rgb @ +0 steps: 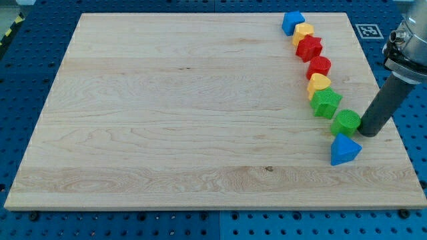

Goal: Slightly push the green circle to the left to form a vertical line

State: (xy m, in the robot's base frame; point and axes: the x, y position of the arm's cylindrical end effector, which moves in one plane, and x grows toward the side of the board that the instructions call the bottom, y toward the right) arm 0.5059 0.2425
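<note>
The green circle lies near the board's right edge, low in a slanted column of blocks. My tip rests on the board just to the right of the green circle, touching or almost touching it. Above the circle, going up, are a green star, a yellow heart, a red block, a red star, a yellow block and a blue block. Below the circle lies a blue triangle.
The wooden board sits on a blue perforated table. A black-and-white marker tag lies just off the board's top right corner. The rod's grey mount hangs at the view's right edge.
</note>
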